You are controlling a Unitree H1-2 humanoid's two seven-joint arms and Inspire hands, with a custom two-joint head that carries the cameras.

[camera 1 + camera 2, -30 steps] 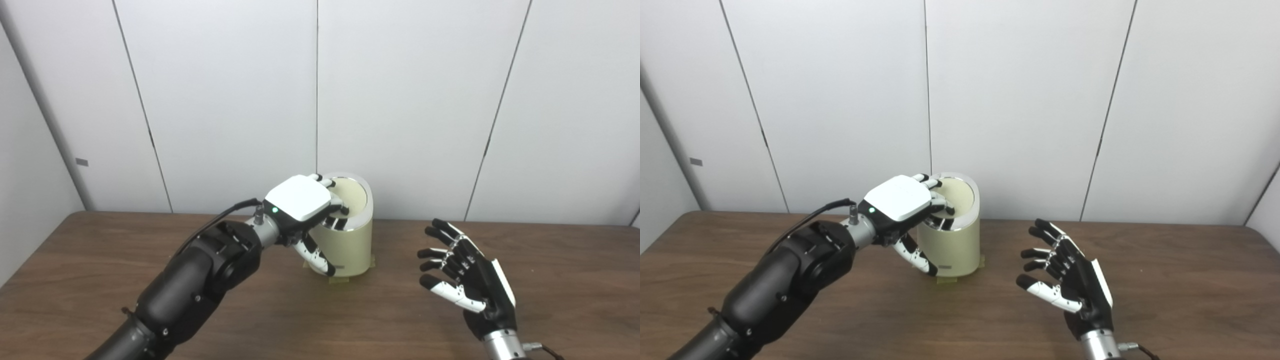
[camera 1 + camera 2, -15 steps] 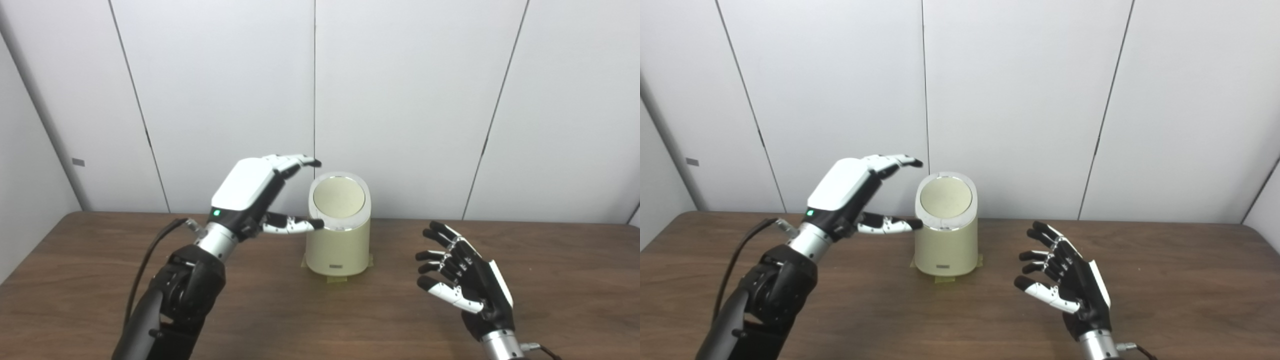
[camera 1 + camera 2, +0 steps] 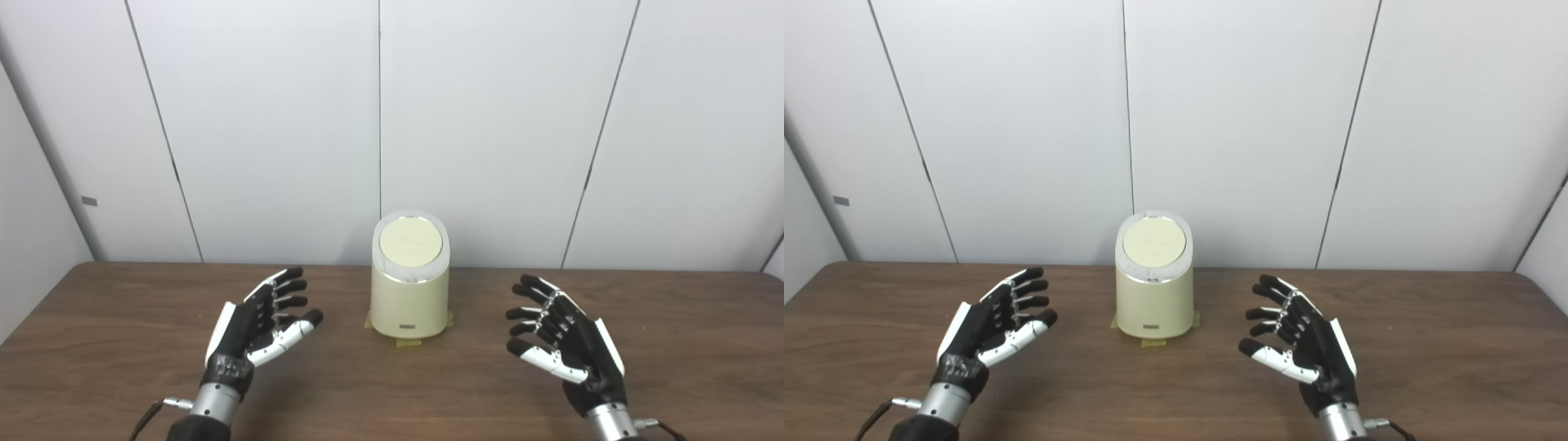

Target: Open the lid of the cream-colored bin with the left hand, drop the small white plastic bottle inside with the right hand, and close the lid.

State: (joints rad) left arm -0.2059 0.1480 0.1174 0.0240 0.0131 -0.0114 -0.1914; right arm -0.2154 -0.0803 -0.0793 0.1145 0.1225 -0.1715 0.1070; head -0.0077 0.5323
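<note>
Left hand point(image 3: 254, 324) withdrawn from bin point(image 3: 409, 300), lid point(image 3: 410, 241) closed, both hands' fingers spread, empty, right hand point(image 3: 566, 343) upright

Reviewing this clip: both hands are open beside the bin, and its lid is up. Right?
Not quite. Both eye views show the lid shut, flat on top of the bin. The rest holds: left hand and right hand are open, one either side.

cream-colored bin point(image 3: 409, 303) | upright, table centre near wall | lid point(image 3: 410, 242) shut | tape under base
</note>
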